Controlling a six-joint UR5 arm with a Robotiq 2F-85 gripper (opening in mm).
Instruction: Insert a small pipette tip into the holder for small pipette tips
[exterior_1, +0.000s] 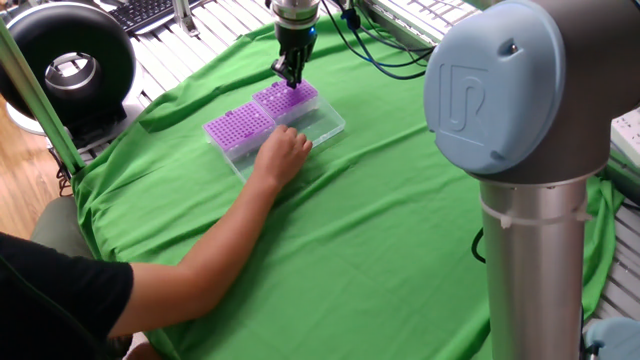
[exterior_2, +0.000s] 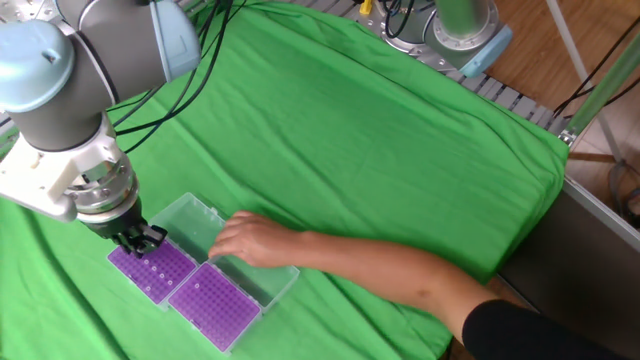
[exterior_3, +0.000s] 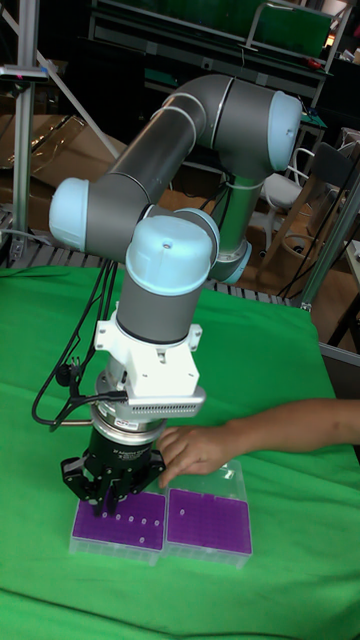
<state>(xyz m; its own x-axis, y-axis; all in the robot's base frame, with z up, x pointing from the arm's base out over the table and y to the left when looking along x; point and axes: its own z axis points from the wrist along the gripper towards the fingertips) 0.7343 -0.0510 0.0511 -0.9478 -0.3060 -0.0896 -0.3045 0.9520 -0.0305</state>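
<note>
Tall fixed view: our hand (exterior_3: 108, 507) hovers just above the purple small-tip holder (exterior_3: 118, 525); its grip we cannot tell, no tip visible. Next, probably a straight descent into a hole.

Robotics lab: UR5 arm (exterior_3: 180, 130), green-draped table (exterior_1: 400, 220), purple pipette-tip racks (exterior_1: 262, 113), cables (exterior_1: 385, 45).

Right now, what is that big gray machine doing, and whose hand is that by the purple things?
The gray machine is a robot arm. Three cameras watch the table from different sides. Its gripper hangs just above a purple rack with rows of small holes for pipette tips. A second purple rack sits beside it, both in a clear plastic box on a green cloth. The hand belongs to a person steadying the box. I cannot tell whether the gripper holds anything.
</note>
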